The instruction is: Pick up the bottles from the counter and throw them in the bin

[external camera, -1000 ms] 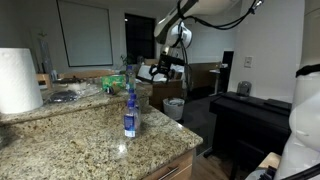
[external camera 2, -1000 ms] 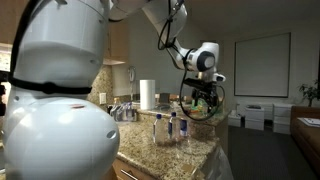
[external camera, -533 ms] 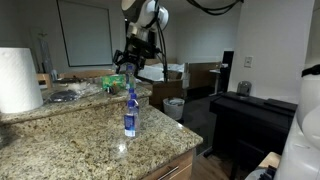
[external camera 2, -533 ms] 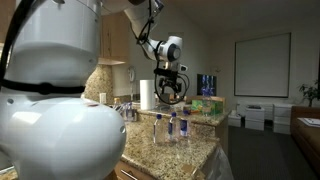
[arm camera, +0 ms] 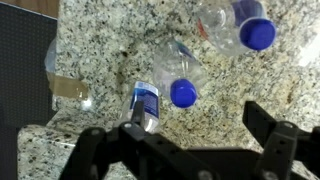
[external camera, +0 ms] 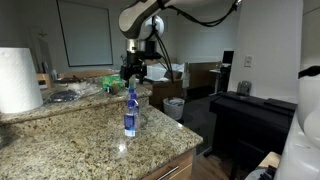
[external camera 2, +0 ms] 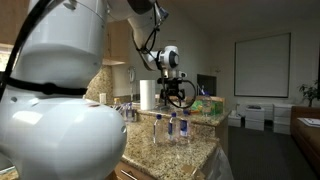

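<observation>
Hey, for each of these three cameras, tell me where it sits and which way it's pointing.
An exterior view: low at the counter, facing along it past the paper-towel roll and a bottle; arm and open pincer show.
An exterior view: behind the robot's white base, facing the bottles; base, arm, pincer show.
Wrist view: on the wrist, looking straight down at blue-capped bottles; both fingers show.
Shared: all three see the bottles on the counter.

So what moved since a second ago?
The gripper turned and moved a short way across to hover above the bottles on the counter, open and holding nothing. The bottles, bin and paper towel roll stayed put.
</observation>
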`<control>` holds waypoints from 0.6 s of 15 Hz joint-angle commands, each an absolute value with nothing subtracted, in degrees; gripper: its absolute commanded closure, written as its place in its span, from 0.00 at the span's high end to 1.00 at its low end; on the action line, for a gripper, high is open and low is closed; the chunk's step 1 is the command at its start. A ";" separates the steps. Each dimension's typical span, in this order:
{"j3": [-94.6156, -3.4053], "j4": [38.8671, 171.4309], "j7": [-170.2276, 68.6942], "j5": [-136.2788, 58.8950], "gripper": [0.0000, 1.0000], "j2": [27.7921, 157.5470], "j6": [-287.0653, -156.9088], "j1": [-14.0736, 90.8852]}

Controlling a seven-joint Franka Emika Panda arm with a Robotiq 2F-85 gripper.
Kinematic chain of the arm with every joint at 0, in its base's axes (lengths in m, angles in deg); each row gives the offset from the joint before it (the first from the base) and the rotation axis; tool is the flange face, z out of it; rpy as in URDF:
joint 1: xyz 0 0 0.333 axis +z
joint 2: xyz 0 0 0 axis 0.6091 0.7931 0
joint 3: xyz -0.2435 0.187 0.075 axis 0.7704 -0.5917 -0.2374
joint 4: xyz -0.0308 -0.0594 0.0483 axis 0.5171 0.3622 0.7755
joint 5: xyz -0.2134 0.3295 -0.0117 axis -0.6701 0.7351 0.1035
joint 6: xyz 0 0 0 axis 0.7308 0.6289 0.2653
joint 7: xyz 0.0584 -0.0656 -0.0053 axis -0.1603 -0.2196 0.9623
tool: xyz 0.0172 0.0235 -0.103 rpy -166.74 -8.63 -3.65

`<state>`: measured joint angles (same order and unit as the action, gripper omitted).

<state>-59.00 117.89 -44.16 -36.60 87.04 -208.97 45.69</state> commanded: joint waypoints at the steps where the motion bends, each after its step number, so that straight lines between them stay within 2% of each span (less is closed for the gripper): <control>1: -59.00 118.83 -40.08 -38.38 1.00 88.02 -210.26 44.83; 9: -59.63 118.41 -39.90 -36.56 1.00 92.72 -215.19 44.75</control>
